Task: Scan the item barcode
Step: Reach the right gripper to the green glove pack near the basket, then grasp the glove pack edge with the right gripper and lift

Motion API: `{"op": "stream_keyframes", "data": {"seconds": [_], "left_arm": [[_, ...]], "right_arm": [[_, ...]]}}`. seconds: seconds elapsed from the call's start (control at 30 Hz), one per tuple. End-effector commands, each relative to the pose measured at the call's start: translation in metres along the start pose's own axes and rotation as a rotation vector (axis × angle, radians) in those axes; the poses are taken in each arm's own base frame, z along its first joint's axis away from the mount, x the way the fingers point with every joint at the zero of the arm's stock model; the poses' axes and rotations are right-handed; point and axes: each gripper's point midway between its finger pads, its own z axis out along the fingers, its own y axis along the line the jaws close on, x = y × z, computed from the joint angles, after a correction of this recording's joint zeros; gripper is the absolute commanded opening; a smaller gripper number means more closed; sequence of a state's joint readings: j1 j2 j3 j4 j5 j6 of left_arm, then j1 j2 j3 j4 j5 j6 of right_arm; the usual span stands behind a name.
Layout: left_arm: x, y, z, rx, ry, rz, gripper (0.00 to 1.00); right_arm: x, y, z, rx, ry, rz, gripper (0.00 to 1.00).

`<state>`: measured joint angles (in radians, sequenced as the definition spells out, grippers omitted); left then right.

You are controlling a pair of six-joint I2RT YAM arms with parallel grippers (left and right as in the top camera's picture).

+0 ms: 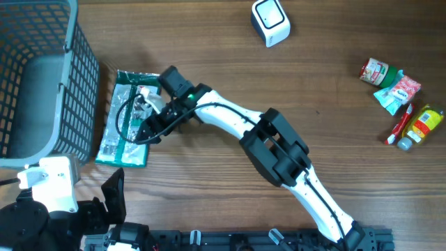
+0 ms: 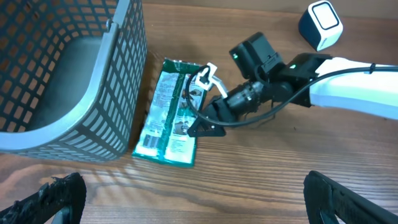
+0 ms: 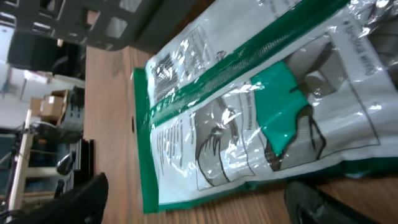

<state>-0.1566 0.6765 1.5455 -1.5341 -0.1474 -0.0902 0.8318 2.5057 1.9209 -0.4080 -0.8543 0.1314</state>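
From above, we see the flat green-and-white plastic packet [image 1: 111,143] lying on the brown wooden table [image 1: 230,63] at centre left, just beside the wall of the grey mesh basket [image 1: 78,84]. The right gripper [image 1: 143,117] hovers over the packet's right half. The white, rounded barcode scanner [image 1: 270,21] stands at the top centre, well apart from the packet.

In the left wrist view, the packet [image 2: 163,121] lies beside the basket [image 2: 118,87], with the scanner [image 2: 320,23] at the upper right. The right gripper [image 2: 202,102] has its jaws spread above the packet, pinching nothing. The left gripper [image 2: 199,199] shows its dark fingertips [image 2: 53,199] at the two lower corners, spread wide, with only bare table between them.

In the right wrist view, the packet [image 3: 249,112] fills most of the frame, its clear film glossy over printed text and a green band. The right gripper's dark fingertips [image 3: 326,205] sit apart at the lower edge; we cannot tell whether they touch the packet.
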Motion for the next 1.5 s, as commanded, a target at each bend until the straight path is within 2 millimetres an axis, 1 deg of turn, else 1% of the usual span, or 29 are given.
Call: {"op": "stream_keyframes", "data": {"seconds": [0.0,0.03,0.07,0.2,0.3,0.4,0.47,0.53,0.57,0.6,0.63,0.7,0.77,0.83,0.9,0.93,1.0,1.03,1.1,1.17,1.2,1.23,1.3,1.33,1.4,1.47], "left_arm": [[-0.001,-0.001,0.000,0.003,-0.003,0.009,1.00],[-0.001,-0.001,0.000,0.003,-0.003,0.009,1.00],[-0.001,-0.001,0.000,0.003,-0.003,0.009,1.00],[-0.001,0.000,0.000,0.003,-0.003,0.009,1.00],[-0.001,-0.001,0.000,0.003,-0.003,0.009,1.00],[-0.001,-0.001,0.000,0.003,-0.003,0.009,1.00],[-0.001,-0.001,0.000,0.003,-0.003,0.009,1.00],[-0.001,0.000,0.000,0.003,-0.003,0.009,1.00],[-0.001,-0.001,0.000,0.003,-0.003,0.009,1.00],[-0.001,-0.001,0.000,0.003,-0.003,0.009,1.00],[-0.001,-0.001,0.000,0.003,-0.003,0.009,1.00],[-0.001,0.000,0.000,0.003,-0.003,0.009,1.00],[-0.001,-0.001,0.000,0.003,-0.003,0.009,1.00],[-0.001,-0.001,0.000,0.003,-0.003,0.009,1.00],[-0.001,0.000,0.000,0.003,-0.003,0.009,1.00],[-0.001,-0.001,0.000,0.003,-0.003,0.009,1.00],[-0.001,0.000,0.000,0.003,-0.003,0.009,1.00],[-0.001,0.000,0.000,0.003,-0.003,0.009,1.00],[-0.001,-0.001,0.000,0.003,-0.003,0.009,1.00],[-0.001,0.000,0.000,0.003,-0.003,0.009,1.00],[-0.001,-0.001,0.000,0.003,-0.003,0.009,1.00],[-0.001,-0.001,0.000,0.003,-0.003,0.009,1.00],[-0.001,-0.001,0.000,0.003,-0.003,0.009,1.00],[-0.001,-0.001,0.000,0.003,-0.003,0.009,1.00],[-0.001,-0.001,0.000,0.003,-0.003,0.009,1.00],[-0.001,-0.001,0.000,0.003,-0.003,0.009,1.00]], "right_arm": [[0.017,-0.042,0.023,0.107,-0.001,0.121,0.90],[0.014,-0.051,0.026,0.130,-0.030,0.176,0.87],[0.011,-0.058,0.027,0.157,-0.052,0.221,0.86],[0.008,-0.084,0.023,0.293,-0.107,0.296,0.87],[0.001,-0.094,0.019,0.353,-0.150,0.300,0.85],[-0.001,-0.100,0.017,0.403,-0.163,0.296,0.85],[-0.002,-0.104,0.011,0.454,-0.154,0.310,0.85],[-0.008,-0.104,0.003,0.498,-0.152,0.316,0.85],[-0.014,-0.101,-0.001,0.513,-0.146,0.282,0.85],[-0.019,-0.098,-0.003,0.531,-0.136,0.248,0.99],[-0.023,-0.096,-0.008,0.574,-0.127,0.220,1.00],[-0.033,-0.086,-0.016,0.625,-0.100,0.131,1.00],[-0.048,-0.071,-0.022,0.603,-0.113,0.091,1.00],[-0.057,-0.059,-0.021,0.554,-0.132,0.059,1.00],[-0.065,-0.054,-0.024,0.549,-0.151,0.025,0.87],[-0.071,-0.049,-0.027,0.545,-0.166,0.002,0.83],[-0.086,-0.032,-0.031,0.514,-0.205,-0.045,0.68],[-0.093,-0.021,-0.031,0.472,-0.222,-0.073,0.58],[-0.105,-0.005,-0.029,0.393,-0.255,-0.112,0.47],[-0.112,0.005,-0.027,0.348,-0.281,-0.132,0.44],[-0.115,0.010,-0.025,0.336,-0.292,-0.150,0.41],[-0.118,0.015,-0.022,0.331,-0.299,-0.179,0.31],[-0.121,0.019,-0.017,0.347,-0.314,-0.211,0.05],[-0.121,0.020,-0.013,0.362,-0.317,-0.240,0.04],[-0.112,0.025,0.008,0.367,-0.279,-0.362,0.04],[-0.105,0.014,0.019,0.410,-0.260,-0.378,0.04]]}}
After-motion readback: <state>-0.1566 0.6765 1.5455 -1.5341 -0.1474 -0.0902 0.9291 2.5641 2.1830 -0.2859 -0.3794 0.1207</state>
